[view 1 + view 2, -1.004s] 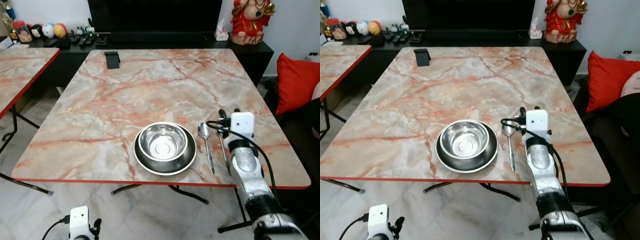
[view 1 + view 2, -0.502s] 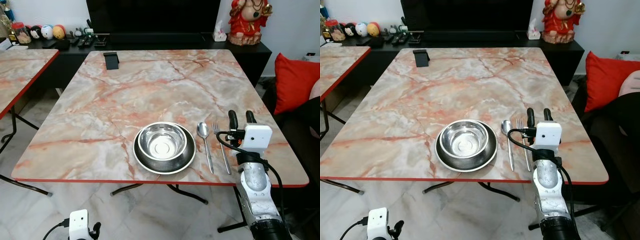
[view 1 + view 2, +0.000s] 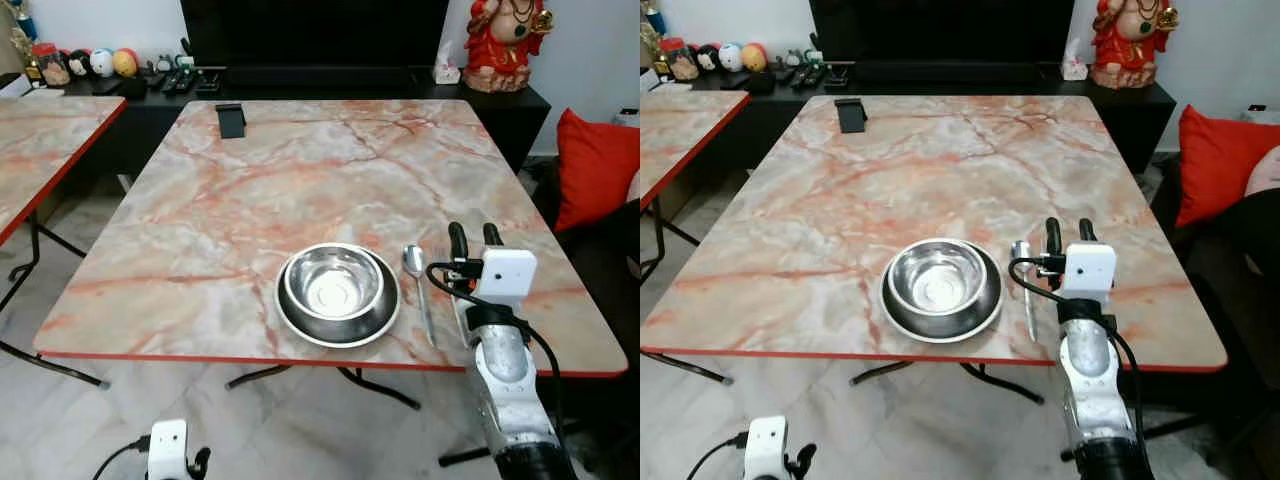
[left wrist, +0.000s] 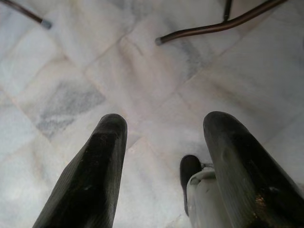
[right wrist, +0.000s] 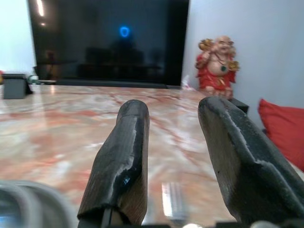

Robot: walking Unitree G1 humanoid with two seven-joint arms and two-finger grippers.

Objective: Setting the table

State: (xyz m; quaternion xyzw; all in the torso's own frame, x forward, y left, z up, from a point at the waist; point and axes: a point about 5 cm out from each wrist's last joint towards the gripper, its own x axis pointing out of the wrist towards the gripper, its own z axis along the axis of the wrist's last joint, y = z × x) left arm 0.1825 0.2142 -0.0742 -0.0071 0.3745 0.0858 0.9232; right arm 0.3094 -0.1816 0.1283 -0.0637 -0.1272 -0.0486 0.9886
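Right hand (image 3: 471,236) open, empty, lower right over the desk (image 3: 250,190); spoon (image 3: 418,285) looks light, stiff, slippery: grip mid-handle.

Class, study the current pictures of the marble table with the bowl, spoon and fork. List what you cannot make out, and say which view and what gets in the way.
1. Fork: in both eye views the right tool and its wrist camera cover nearly all of it; blurred in the right wrist view.
2. Spoon: in the right eye view, a cable crosses it.
3. Small items on the far black cabinet: too small to identify.
4. Plate under the bowl: the bowl hides its centre.
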